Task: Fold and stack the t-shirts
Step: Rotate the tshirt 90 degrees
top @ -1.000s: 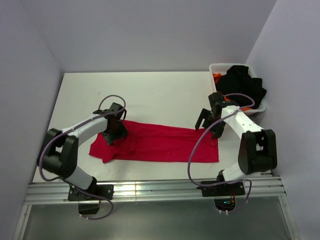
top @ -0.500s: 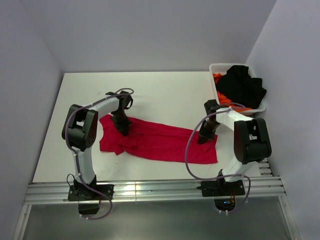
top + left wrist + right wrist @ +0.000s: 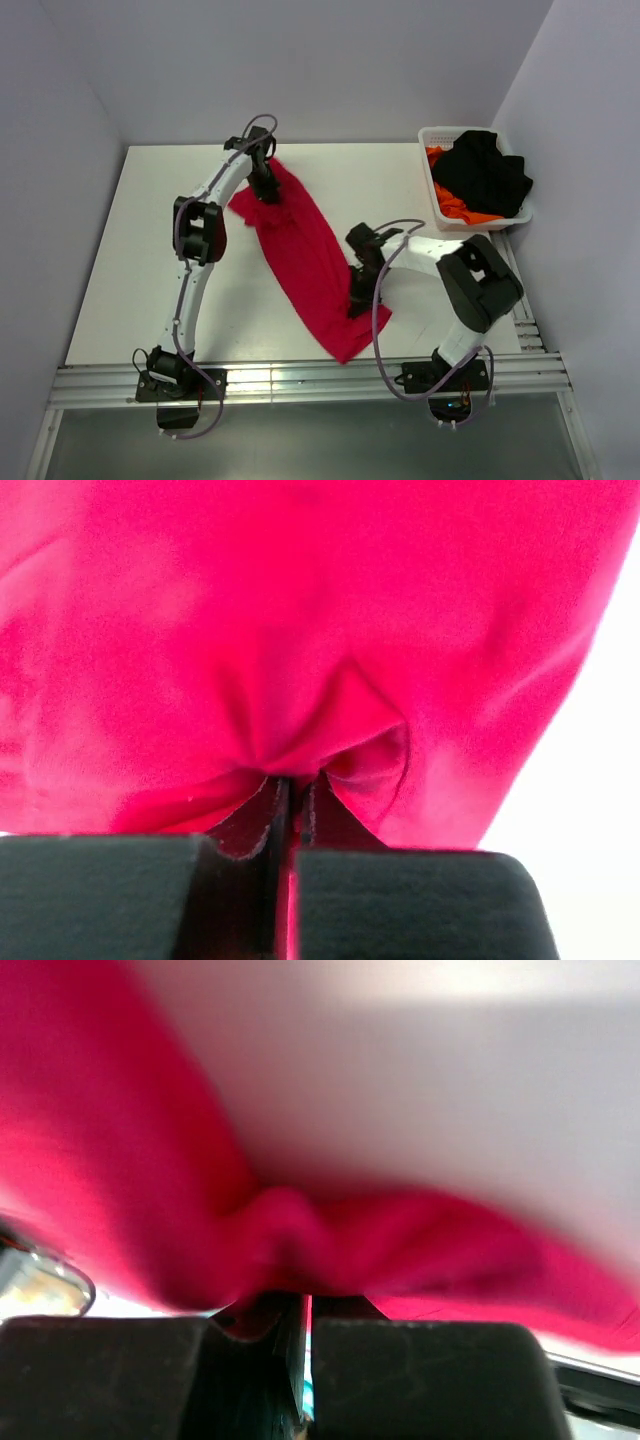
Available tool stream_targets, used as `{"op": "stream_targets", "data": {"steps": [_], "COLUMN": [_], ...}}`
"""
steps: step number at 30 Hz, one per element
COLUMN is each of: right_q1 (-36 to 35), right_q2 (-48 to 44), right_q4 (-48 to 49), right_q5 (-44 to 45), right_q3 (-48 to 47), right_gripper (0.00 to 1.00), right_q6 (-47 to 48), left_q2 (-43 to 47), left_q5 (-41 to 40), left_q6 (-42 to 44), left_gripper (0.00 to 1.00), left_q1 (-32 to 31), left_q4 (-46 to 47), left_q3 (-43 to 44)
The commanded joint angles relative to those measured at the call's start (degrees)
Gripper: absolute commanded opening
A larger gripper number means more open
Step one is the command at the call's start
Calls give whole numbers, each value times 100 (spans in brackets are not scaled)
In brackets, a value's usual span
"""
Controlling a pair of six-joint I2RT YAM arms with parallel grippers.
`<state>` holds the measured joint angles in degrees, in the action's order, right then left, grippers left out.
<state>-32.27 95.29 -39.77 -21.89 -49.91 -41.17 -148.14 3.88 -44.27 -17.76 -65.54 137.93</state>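
Red t-shirt (image 3: pixel 305 250) lies as a long diagonal band across the table (image 3: pixel 140 230), from near the middle of the far edge to the near edge just right of centre. Left gripper (image 3: pixel 266 186) fingers are pinched tight on a bunched fold at the far end, and the wrist view shows cloth clamped between them; right gripper (image 3: pixel 358 300) is likewise clamped on a fold at the band's right side, toward the near end. Black t-shirt (image 3: pixel 485 170) and orange t-shirt (image 3: pixel 462 207) are heaped in the white basket (image 3: pixel 428 134) at the far right corner, black on top.
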Motion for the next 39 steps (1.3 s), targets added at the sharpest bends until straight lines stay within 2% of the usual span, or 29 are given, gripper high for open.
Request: {"op": "stream_targets", "data": {"steps": [1,3,4,6,7,8,9,10,11,12,13,15,19,20,22,23,24,26,28,29,30,33,35,39], "right_q1": [-858,-1471,-1666,-2027,-2298,-2406,-2476,-2573,-2600,-2609,-2609,-2600,-2609,-2609,-2609,-2609,-2609,-2609,-2600,-2600,-2600,-2609,-2653,-2898], "right_q2": [550,876,1261,1527,1693,1756,1774,1765,1739,1713,1652,1572,1063,940,520,378,98,-184,-736,-957,-1412,-2334,-2741,-3086], "right_q4": [180,136,-90,-259,-407,-505,-575,-689,-751,-813,-970,-1094,-1261,-1270,-1288,-1323,-1358,-1498,-1386,-1263,-1087,-218,547,1163], "right_q5": [-297,-631,-702,-799,-782,-756,-660,-580,-484,-413,-230,-53,395,614,817,1079,1203,1537,1828,1863,1751,1321,1144,1248], "right_q3": [-544,-1279,-1606,-2526,-2811,-3075,-3504,-3691,-3849,-4094,-4184,-4316,-4019,-3905,-3518,-3395,-3150,-2868,-2262,-1999,-1457,-515,-117,253], "right_gripper": [0,0,0,0,0,0,16,66,86,90,93,93,93,93,93,93,93,97,100,100,100,100,100,99], "right_q6": [-409,-279,-165,203,310,389,495,522,539,540,540,514,364,329,215,180,84,-57,-356,-479,-689,-1155,-1437,-2025], "left_q2": [-657,-288,-234,-233,-138,11,213,737,1021,1302,1783,2147,2859,3008,3664,3939,4481,4994,5703,5969,6520,7558,8000,9124], "left_q5": [1329,2575,2757,3100,3119,3110,3058,2840,2707,2558,2365,2188,1433,988,729,659,223,-219,-659,-678,-478,-344,-362,-335], "left_q6": [59,-116,-152,-117,-99,-73,-21,6,41,85,103,199,664,761,893,929,825,640,289,192,78,-20,-169,-178], "left_gripper": [12,32,54,62,83,97,100,99,99,99,99,99,99,99,100,99,99,99,99,99,100,98,98,98], "left_q1": [202,255,247,212,203,203,220,238,255,290,386,579,782,783,783,783,757,739,669,625,546,222,-25,-175], "left_q4": [3000,4263,4843,4919,4867,4875,4919,5084,5147,5165,5200,5026,3656,3384,2961,2881,2767,2197,1618,1545,1535,1536,1237,894], "left_q3": [79,-719,-723,-183,-13,58,-72,-221,-405,-720,-863,-1065,-1057,-1110,-1687,-2021,-2738,-3479,-4727,-5219,-6189,-7626,-8078,-9079]}}
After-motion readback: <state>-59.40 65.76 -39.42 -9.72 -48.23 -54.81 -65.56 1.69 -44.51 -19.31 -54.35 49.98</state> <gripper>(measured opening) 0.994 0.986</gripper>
